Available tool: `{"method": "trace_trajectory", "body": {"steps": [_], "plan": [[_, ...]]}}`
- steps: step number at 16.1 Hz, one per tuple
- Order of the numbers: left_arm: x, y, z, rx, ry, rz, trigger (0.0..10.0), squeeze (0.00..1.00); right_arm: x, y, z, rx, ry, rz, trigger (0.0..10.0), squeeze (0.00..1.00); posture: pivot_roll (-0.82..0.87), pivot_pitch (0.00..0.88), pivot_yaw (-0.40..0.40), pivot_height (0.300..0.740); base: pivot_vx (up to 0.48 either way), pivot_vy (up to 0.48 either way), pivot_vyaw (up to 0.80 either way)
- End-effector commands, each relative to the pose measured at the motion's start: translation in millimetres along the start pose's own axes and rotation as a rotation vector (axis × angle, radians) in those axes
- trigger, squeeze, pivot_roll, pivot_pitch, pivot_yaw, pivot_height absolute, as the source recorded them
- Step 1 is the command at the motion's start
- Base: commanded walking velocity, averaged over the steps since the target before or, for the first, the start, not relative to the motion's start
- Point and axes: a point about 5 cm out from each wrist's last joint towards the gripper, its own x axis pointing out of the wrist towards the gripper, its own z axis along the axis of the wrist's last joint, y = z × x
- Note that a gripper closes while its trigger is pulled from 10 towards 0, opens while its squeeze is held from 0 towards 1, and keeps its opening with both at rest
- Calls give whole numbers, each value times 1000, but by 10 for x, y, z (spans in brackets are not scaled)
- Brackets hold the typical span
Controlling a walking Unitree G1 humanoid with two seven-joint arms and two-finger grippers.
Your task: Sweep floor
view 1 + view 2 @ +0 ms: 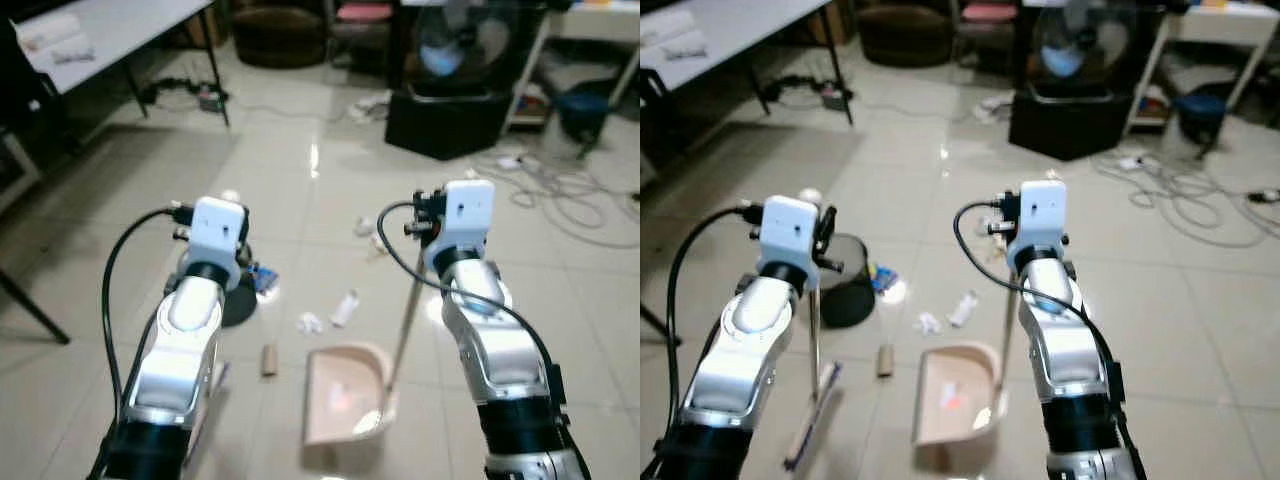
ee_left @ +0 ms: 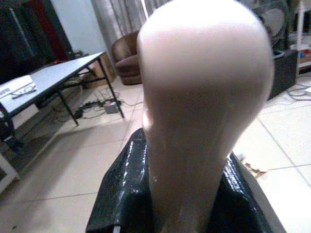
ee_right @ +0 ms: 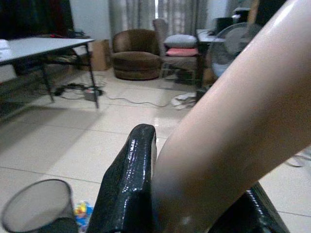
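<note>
Left gripper (image 2: 194, 204) fingers pinch broom (image 1: 812, 405) handle; right gripper (image 3: 194, 213) fingers pinch dustpan (image 1: 345, 395) handle. Pan holds almost nothing; litter (image 1: 330, 312) lies beyond both fingers, near bin (image 1: 845, 280). Sweeping mostly undone.

Two silver arms are showing glossy rounded shells, each carrying a white boxy wrist camera, a looping black cable, and black cuffs lower down.

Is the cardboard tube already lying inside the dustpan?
No, the cardboard tube lies on the bare floor tiles beside the dustpan, on the robot's left of its tray.
</note>
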Motion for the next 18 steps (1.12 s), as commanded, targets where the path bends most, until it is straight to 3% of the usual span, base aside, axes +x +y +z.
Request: {"method": "trace_trajectory", "body": {"steps": [1,7,10,18], "plan": [[14,-17,85,3,-37,0,10000,0,16,-55,96,6,-45,-28,10000,0,-49,0,41,740,360,0,0],[13,-19,79,2,-34,-1,10000,0,13,-8,81,-18,-36,11,10000,0,-47,0,37,740,361,0,0],[-2,-23,71,7,-36,-3,10000,0,14,10,63,-2,-33,7,10000,0,-45,0,31,740,360,0,442],[-30,-53,27,25,-33,-23,10000,0,-20,-42,-8,8,-11,-8,10000,0,-48,0,29,740,357,0,0]]}}
